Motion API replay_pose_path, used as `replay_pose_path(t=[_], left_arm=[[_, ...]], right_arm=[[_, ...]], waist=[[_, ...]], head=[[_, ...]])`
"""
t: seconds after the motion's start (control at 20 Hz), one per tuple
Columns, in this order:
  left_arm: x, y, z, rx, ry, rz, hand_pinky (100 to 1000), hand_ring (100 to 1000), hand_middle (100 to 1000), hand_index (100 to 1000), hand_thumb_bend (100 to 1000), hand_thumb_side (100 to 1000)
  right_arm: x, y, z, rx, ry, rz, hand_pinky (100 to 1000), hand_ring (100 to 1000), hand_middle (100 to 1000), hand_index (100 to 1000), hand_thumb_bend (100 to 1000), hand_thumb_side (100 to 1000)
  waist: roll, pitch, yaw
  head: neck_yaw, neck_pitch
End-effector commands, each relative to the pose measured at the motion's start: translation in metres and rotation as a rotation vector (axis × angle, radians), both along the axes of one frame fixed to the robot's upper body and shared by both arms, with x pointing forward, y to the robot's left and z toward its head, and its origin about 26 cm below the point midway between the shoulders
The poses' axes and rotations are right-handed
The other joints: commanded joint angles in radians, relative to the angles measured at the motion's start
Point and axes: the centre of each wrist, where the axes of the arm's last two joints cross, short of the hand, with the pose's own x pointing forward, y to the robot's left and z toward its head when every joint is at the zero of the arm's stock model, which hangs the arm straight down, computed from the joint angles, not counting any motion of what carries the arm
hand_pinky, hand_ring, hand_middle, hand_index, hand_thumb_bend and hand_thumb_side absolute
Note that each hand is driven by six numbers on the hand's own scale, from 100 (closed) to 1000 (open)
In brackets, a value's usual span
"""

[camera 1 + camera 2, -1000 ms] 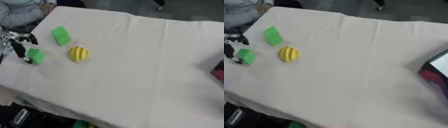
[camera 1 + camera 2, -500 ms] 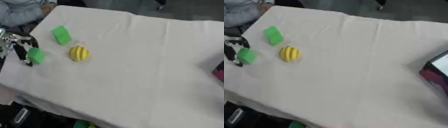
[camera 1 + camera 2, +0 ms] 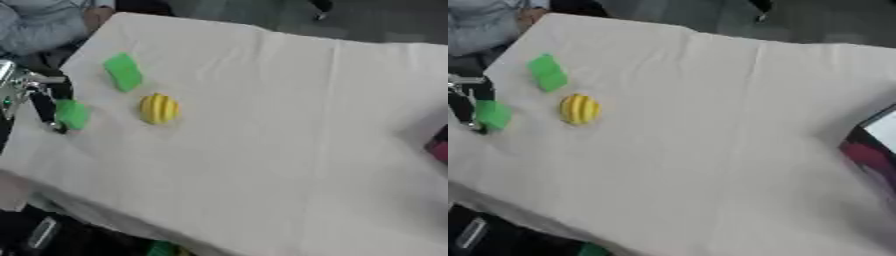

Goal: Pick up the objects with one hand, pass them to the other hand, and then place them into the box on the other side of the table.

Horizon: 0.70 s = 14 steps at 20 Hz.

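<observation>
At the far left, the robot's black-and-silver left hand [image 3: 35, 97] reaches down beside a small green block [image 3: 72, 113], its fingers pointing downward and touching the block's left side; whether they pinch it I cannot tell. Next comes a second, tilted green block [image 3: 122, 71], then a yellow ribbed ball [image 3: 159, 108], all on the white cloth-covered tabletop [image 3: 280, 140]. The right eye view shows more of the dark box with a magenta side [image 3: 872, 152] at the right edge. Since a second ago, the hand has stayed by the small block.
</observation>
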Motion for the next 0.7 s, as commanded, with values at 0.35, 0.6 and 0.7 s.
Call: replay_pose_path(t=[0.35,0.6,0.7], left_arm=[[-0.005,0.004,0.032,-0.006,-0.106,-0.045,730,667,500,561,535,100],[-0.01,0.001,0.05,-0.045,-0.144,-0.105,728,664,499,561,509,100],[-0.012,-0.003,0.061,-0.055,-0.185,-0.132,722,651,496,558,496,100]], right_arm=[[-0.002,-0.005,0.001,-0.003,0.003,-0.011,1000,1000,1000,1000,100,660],[-0.003,-0.006,0.001,-0.002,0.006,-0.014,1000,1000,1000,1000,100,660],[-0.003,-0.007,0.001,-0.003,0.005,-0.013,1000,1000,1000,1000,100,654]], waist=[[-0.007,-0.014,0.007],[-0.004,-0.02,0.01],[0.0,-0.023,0.012]], head=[[-0.008,-0.001],[-0.021,-0.001],[-0.033,0.003]])
